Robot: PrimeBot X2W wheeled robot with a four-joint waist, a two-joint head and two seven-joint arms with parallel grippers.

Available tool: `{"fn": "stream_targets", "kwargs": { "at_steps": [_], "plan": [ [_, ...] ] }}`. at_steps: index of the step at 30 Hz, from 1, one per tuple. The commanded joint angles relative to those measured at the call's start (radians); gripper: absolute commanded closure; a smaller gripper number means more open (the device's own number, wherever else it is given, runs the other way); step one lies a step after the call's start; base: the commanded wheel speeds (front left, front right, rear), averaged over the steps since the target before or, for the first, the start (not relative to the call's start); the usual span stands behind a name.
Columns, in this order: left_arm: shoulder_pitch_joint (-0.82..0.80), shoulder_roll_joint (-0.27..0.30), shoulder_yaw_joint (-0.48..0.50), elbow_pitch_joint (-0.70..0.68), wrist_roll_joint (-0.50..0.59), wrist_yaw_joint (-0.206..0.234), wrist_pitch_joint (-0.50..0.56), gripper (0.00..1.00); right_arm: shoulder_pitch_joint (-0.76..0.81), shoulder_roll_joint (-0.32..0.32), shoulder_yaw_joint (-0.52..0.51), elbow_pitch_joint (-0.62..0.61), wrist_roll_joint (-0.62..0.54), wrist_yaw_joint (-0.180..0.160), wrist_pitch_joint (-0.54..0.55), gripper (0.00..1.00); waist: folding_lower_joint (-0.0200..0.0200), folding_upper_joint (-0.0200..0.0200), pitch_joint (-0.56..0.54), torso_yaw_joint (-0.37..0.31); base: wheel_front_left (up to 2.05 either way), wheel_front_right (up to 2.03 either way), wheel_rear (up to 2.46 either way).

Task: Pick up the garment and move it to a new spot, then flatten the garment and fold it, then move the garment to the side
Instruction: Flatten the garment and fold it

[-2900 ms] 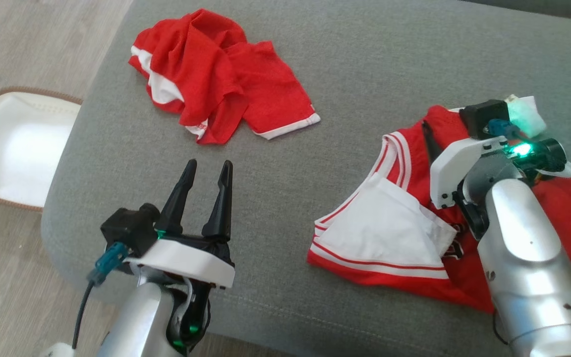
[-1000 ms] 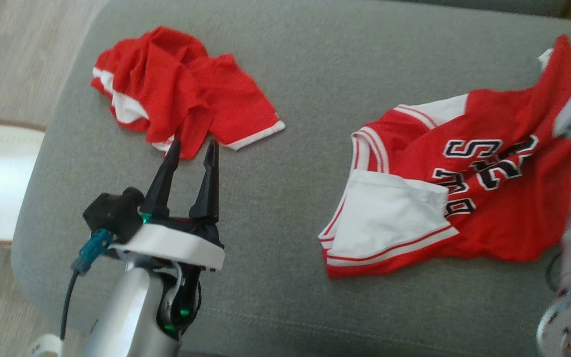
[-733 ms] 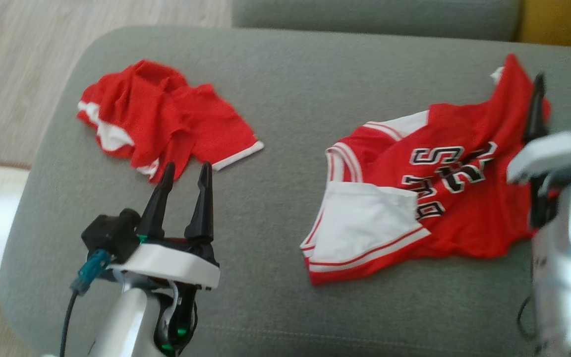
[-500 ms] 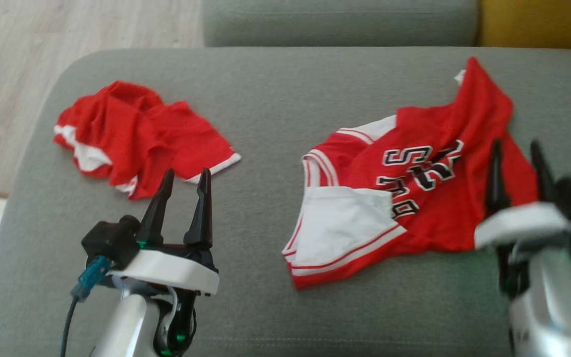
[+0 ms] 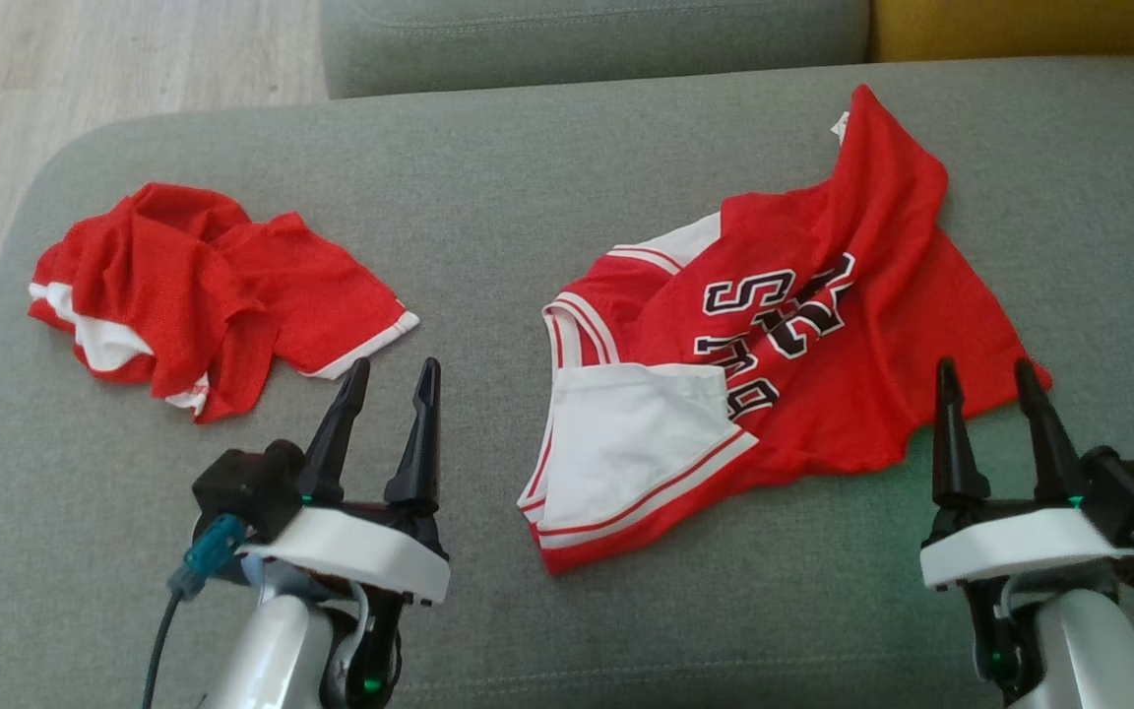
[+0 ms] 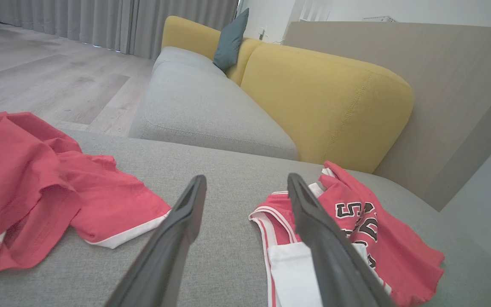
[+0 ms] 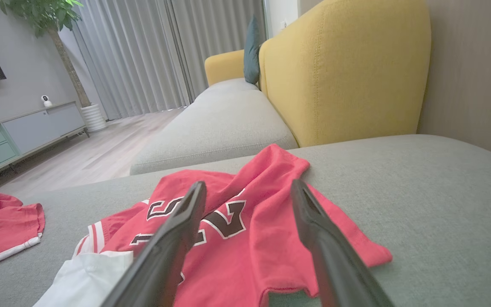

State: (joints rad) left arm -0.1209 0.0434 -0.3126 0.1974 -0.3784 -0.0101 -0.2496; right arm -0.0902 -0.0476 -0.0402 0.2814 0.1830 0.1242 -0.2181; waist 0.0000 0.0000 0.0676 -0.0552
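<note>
Red basketball jersey [image 5: 823, 394]: lying rumpled, white lining turned up, right of centre on the grey sofa seat [image 5: 528, 197]. We are holding the left gripper [image 5: 395, 366] and right gripper [image 5: 982, 366] spread and empty, flanking its near edge, presumably for flattening.

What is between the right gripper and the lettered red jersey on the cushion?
Nothing visible. The open right gripper points straight at the jersey, its tips at the cloth's near edge. The crumpled red garment lies apart, off to the left beyond the left gripper.
</note>
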Motion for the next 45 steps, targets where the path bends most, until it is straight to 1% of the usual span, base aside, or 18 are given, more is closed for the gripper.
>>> {"fn": "stream_targets", "kwargs": {
  "at_steps": [1,6,10,12,14,17,23,31,37,45],
  "plan": [
    [-0.031,0.007,0.031,-0.029,0.005,-0.004,-0.012,0.0,-0.016,-0.003,0.025,-0.047,0.001,0.007,0.0,0.0,0.0,0.0,0.005,-0.003,0.0,0.0,0.0],
    [-0.046,0.007,0.031,-0.025,0.011,-0.01,-0.012,0.0,-0.006,-0.003,0.023,-0.1,0.007,0.007,-0.01,0.0,0.0,0.0,0.03,-0.004,0.0,0.0,0.0],
    [-0.079,0.007,0.017,0.006,0.034,-0.026,-0.012,0.0,-0.009,-0.003,-0.031,-0.132,0.0,0.007,-0.017,0.0,0.0,0.0,0.067,-0.013,0.0,0.0,0.0],
    [-0.107,0.01,-0.003,0.033,0.062,-0.038,-0.012,0.0,-0.017,-0.003,-0.046,-0.139,-0.002,0.007,-0.017,0.0,0.0,0.0,0.086,-0.019,0.0,0.0,0.0],
    [-0.139,0.01,-0.013,0.074,0.068,-0.044,-0.009,0.0,-0.024,-0.003,-0.056,-0.145,-0.006,0.007,-0.016,0.0,0.0,0.0,0.101,-0.024,0.0,0.0,0.0],
    [-0.21,0.022,-0.058,0.153,0.11,-0.057,0.021,0.0,-0.03,-0.003,-0.067,-0.148,-0.006,0.007,-0.011,0.0,0.0,0.0,0.125,-0.031,0.0,0.0,0.0],
    [-0.328,0.025,-0.142,0.297,0.175,-0.08,0.079,0.0,-0.042,-0.003,-0.051,-0.145,0.001,0.007,-0.012,0.0,0.0,0.0,0.158,-0.051,0.0,0.0,0.0],
    [-0.443,0.026,-0.233,0.423,0.217,-0.105,0.083,0.0,-0.057,-0.003,-0.035,-0.134,0.011,0.007,-0.017,0.0,0.0,0.0,0.193,-0.079,0.0,0.0,0.0],
    [-0.506,0.028,-0.279,0.512,0.237,-0.112,0.082,0.0,-0.067,-0.003,-0.032,-0.128,0.016,0.007,-0.021,0.0,0.0,0.0,0.213,-0.098,0.0,0.0,0.0],
    [-0.536,0.024,-0.304,0.582,0.222,-0.115,0.05,0.0,-0.071,-0.003,-0.04,-0.116,0.021,0.007,-0.025,0.0,0.0,0.0,0.213,-0.106,0.0,0.0,0.0]
  ]
}}
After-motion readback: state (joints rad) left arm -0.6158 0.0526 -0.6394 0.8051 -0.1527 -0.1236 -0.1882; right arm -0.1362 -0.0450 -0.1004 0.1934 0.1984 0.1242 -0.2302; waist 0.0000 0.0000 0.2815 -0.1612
